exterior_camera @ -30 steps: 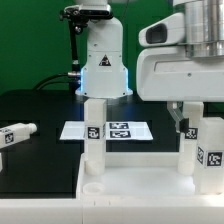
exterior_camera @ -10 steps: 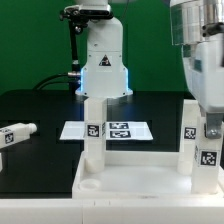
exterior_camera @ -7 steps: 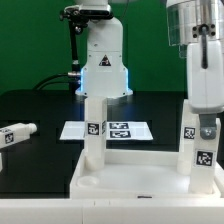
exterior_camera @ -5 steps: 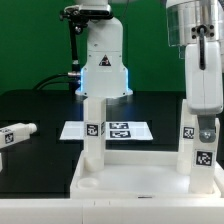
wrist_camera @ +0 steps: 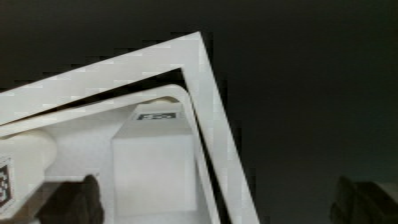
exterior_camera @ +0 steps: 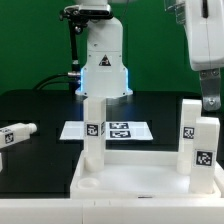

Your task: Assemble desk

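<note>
Black table (exterior_camera: 40,105) before a green backdrop, robot base at the far edge.

Gripper (exterior_camera: 211,102): above the right-hand near corner of the tabletop as the exterior view shows it; jaws spread wide, holding nothing, clear of the legs beneath; in the wrist view only dark finger tips at the frame's edge, nothing between them.

Just beside and below the gripper: two upright legs, one at the near right corner (exterior_camera: 203,150) and one behind it (exterior_camera: 188,122), each bearing a black-and-white tag, both apparently seated in corner sockets.

Tabletop (exterior_camera: 135,180): white, flat, at the near edge of the table, rim and one corner also visible in the wrist view (wrist_camera: 169,75).

Third upright leg (exterior_camera: 93,130) at the tabletop's far left corner; empty round socket (exterior_camera: 90,184) at the near left corner.

Fourth leg (exterior_camera: 17,133) lying loose on the table, well apart, toward the exterior view's left.

Marker board (exterior_camera: 118,130) flat behind the tabletop.

Judged progress: three of four legs standing; remaining, fetching the loose leg and seating it in the empty socket. Tightness of seated legs not discernible.
</note>
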Controlling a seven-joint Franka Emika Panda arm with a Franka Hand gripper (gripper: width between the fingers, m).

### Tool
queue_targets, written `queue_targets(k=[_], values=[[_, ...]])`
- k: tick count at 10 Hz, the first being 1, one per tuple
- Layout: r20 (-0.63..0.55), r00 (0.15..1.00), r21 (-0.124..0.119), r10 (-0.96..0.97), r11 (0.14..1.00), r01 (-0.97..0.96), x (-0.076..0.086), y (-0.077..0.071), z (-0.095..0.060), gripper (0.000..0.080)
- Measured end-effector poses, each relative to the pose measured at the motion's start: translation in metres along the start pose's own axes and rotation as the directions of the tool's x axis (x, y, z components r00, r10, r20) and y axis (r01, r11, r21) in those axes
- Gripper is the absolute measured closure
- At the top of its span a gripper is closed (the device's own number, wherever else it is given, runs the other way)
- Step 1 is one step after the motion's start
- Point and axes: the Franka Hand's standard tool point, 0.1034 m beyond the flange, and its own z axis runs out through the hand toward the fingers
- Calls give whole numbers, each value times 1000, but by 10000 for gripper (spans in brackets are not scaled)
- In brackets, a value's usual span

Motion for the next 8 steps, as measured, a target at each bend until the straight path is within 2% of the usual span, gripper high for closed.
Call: queue_targets(k=[4,5,7,8], values=[[-1,1000,-1,-4,1000,4,-1,1,1,151],[-1,997,0,-72,997,72,3,0,-1,151],[11,977,11,-211,977,211,29,-3,-19,151],[8,950,32,-313,949,312,43,-5,-28,151]])
